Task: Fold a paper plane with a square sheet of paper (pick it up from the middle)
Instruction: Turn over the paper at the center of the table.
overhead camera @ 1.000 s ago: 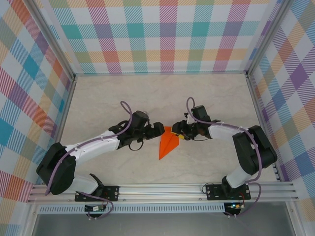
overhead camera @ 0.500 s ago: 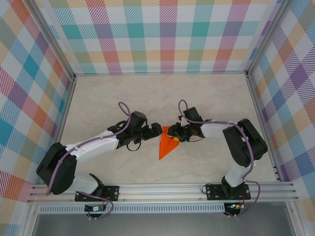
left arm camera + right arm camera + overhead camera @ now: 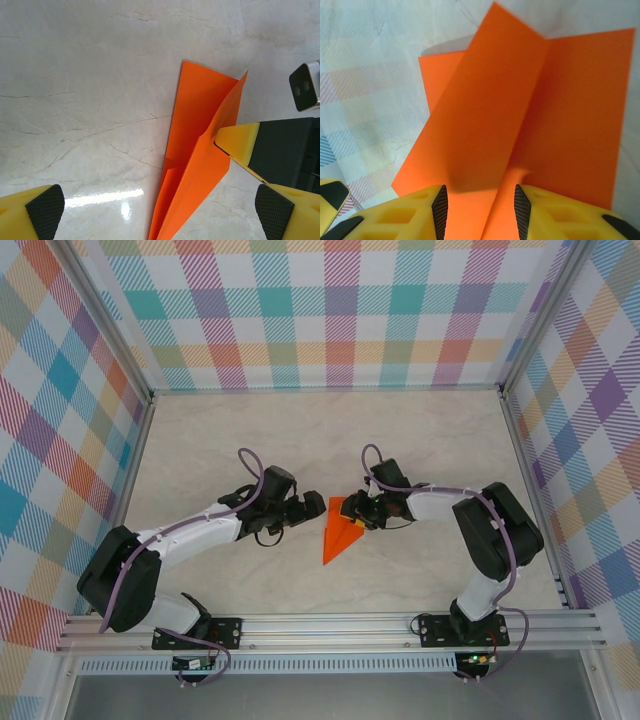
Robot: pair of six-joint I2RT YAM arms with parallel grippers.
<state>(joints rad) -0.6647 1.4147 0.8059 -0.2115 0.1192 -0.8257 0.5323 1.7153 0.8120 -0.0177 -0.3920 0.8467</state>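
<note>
Start at the near end. The paper plane (image 3: 338,532) lies on the marble table (image 3: 200,440), midway between your two arms. Its sharp nose is the part closest to the arm bases. The long axis runs from that nose away from you, leaning slightly to the right, and ends at the wide tail. So it points back toward the near edge and a touch left.

Both grippers work at the far half, beside the tail rather than the nose. The right gripper (image 3: 357,517) is the nearer one and is already on the paper. In its wrist view the black pads (image 3: 440,207) stand partway apart, with the orange folded layers and the centre crease running up between them. I cannot tell from these views whether the pads are biting the fold or only straddling it. The left wrist view shows one of the right gripper's yellow fingers (image 3: 239,142) touching the plane's right edge about halfway along.

The left gripper (image 3: 312,506) sits just beside the tail on the left, clear of the paper. Its jaws are spread wide, with both fingertips (image 3: 45,206) out at the corners of its view. The plane lies ahead of it and to its right.

My read is that the coming move depends on that gap. The left jaws face roughly along the plane's long axis, with one finger to each side of it in the wrist view.
</note>
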